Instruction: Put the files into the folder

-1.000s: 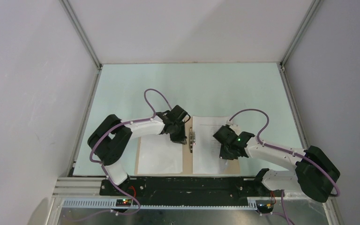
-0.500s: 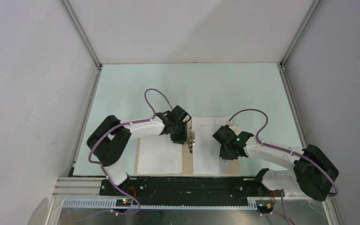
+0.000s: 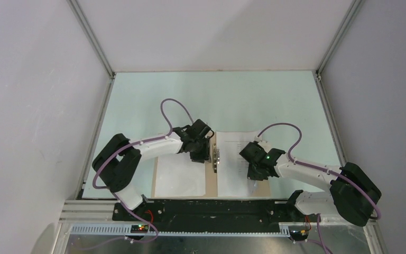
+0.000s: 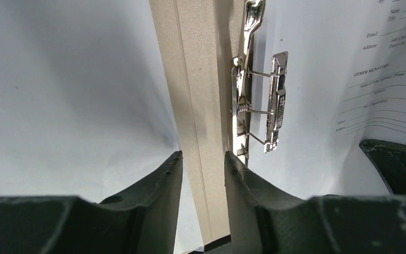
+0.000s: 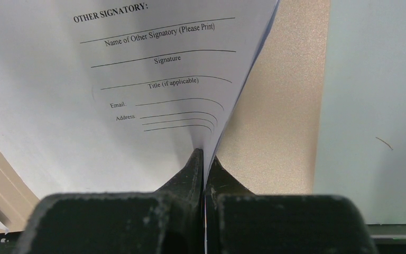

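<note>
The tan folder lies open on the table. A blank file rests on its left half and a printed file on its right half. The metal clip stands on the spine with its lever raised. My left gripper is open just above the spine, near the clip, with nothing between its fingers. My right gripper is shut on the printed file's right edge and lifts it off the folder. From above, the left gripper and right gripper flank the spine.
The pale green table is enclosed by white walls at the back and sides. A black mounting rail runs along the near edge. The right gripper's body shows at the left wrist view's lower right.
The left gripper's jaws have opened beside the clip, and the left arm's elbow has shifted slightly left. The right gripper has stayed put, still pinching the printed file.
</note>
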Controlling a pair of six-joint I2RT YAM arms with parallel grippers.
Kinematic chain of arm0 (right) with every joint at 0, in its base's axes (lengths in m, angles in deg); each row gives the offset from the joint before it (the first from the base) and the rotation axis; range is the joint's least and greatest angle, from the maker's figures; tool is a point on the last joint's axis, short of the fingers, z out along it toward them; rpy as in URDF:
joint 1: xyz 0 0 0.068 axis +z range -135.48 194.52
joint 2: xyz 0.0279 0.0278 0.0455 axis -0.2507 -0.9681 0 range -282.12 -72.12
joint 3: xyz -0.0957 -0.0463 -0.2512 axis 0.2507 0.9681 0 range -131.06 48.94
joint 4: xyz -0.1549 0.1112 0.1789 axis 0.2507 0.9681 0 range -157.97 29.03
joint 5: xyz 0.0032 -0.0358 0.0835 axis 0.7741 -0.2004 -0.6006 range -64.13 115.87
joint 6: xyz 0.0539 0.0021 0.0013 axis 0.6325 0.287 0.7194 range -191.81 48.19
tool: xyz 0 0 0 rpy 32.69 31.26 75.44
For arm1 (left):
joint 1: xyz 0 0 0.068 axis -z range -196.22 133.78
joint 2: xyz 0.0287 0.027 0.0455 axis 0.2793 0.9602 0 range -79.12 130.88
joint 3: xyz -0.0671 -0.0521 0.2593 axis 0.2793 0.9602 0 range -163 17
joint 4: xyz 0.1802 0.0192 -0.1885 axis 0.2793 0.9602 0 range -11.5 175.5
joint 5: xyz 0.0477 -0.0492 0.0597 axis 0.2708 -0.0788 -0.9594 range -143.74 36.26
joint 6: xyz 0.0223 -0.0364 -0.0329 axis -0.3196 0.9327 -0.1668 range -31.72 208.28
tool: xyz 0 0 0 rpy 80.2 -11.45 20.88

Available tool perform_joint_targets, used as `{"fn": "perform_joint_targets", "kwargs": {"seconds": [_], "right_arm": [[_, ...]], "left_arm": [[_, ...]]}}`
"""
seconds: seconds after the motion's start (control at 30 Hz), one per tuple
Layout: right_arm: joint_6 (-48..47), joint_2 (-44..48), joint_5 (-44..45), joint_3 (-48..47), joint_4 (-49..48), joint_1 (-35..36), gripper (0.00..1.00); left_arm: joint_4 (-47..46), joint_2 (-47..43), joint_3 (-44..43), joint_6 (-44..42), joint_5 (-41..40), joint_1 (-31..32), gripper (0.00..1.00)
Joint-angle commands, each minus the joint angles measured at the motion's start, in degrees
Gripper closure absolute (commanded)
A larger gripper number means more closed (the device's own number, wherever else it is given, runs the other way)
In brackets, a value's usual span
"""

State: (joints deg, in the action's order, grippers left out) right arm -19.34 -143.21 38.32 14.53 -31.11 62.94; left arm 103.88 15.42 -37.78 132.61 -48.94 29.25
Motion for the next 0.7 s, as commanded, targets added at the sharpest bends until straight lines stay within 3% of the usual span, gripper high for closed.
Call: {"fn": "perform_joint_targets", "kwargs": {"seconds": [0.0,0.2,0.67], "right_arm": [[0.2,-0.5,1.7,-1.7,-0.6,0.2,1.0],[0.4,-0.8,1.2,-1.7,-1.2,0.2,1.0],[0.8,-1.6,1.1,-1.7,-1.4,0.2,1.0]], "left_arm": [[0.4,-2.5,-4.0,-1.5,-1.5,0.5,0.59],[0.3,-2.4,-6.1,0.7,-0.4,2.1,0.65],[-3.9,-1.6,-2.8,9.1,0.2,13.3,0.81]]}}
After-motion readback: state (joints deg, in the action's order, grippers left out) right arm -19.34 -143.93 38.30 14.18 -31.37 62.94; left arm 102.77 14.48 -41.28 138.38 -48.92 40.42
